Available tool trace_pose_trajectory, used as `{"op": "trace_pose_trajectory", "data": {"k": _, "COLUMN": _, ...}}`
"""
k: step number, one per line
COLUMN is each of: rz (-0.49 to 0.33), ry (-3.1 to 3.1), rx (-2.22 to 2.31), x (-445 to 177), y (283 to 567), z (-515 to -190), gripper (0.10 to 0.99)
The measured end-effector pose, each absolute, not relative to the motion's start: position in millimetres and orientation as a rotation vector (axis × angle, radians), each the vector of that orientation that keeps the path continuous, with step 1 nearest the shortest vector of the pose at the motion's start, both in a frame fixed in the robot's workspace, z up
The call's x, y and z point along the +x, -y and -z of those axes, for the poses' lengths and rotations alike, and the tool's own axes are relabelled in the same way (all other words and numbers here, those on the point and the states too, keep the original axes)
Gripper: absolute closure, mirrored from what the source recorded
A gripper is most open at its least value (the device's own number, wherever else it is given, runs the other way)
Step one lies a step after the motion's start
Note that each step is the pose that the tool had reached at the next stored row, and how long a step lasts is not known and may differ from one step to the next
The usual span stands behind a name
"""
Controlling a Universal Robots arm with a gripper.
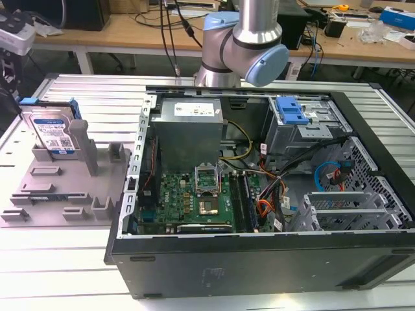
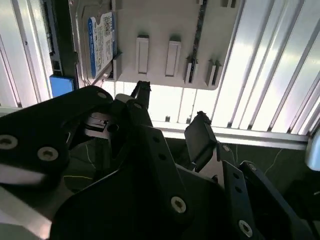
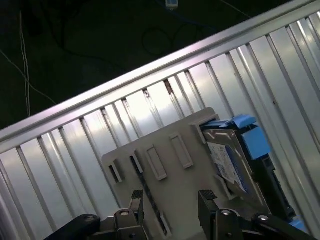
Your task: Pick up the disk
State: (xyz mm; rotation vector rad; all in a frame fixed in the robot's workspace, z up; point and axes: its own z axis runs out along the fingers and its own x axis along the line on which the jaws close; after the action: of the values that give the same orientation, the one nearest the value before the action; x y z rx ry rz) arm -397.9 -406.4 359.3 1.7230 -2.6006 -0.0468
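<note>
Gripper (image 3: 171, 200) is wide open w/ nothing in it. Disk (image 1: 55, 133) stands up at grey tray's (image 1: 39, 194) corner.

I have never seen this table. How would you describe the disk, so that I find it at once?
On the exterior view's left of the open computer case lies a grey tray. At its far end the disk stands on edge, silver with a white-and-blue label and blue side rails; the tray's own posts are plain grey.

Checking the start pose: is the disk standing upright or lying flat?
Upright: the disk stands on edge in the grey tray, its label face vertical.
</note>
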Motion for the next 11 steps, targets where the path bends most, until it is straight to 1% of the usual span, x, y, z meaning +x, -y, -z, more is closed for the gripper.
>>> {"op": "trace_pose_trajectory", "data": {"k": 11, "rz": 0.041, "ry": 2.324, "rx": 2.075, "x": -397.6, "y": 406.3, "z": -357.7, "gripper": 0.529}}
